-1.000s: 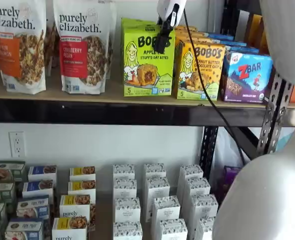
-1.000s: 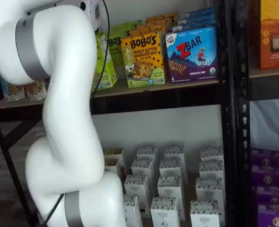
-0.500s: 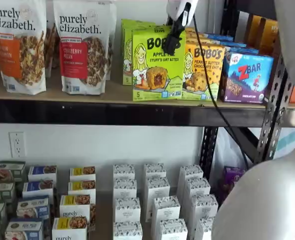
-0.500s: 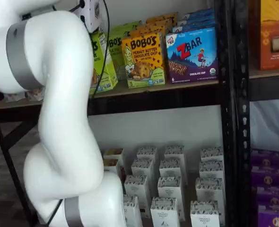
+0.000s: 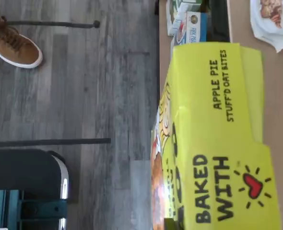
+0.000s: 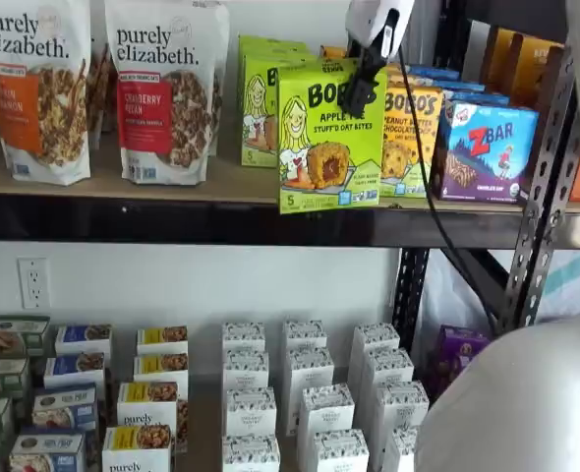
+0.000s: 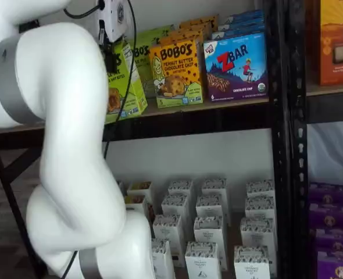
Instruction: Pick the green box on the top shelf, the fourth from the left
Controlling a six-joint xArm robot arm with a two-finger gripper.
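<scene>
At the left of the top shelf [image 6: 172, 187] stand two purely elizabeth granola bags [image 6: 162, 88], and just right of them a second lime-green Bobo's box [image 6: 259, 103] stays back on the board. Right of that, the green box [image 6: 331, 133] hangs out past the black front rail, its bottom edge over the rail, and the gripper [image 6: 357, 93] comes down from above with its black fingers clamped on the box's upper right part, though in a shelf view [image 7: 109, 58] the arm hides most of that hold. Farther right on the board sit the yellow-orange Bobo's box [image 6: 411, 128] and the blue ZBar box [image 6: 485, 147], both near the right upright.
</scene>
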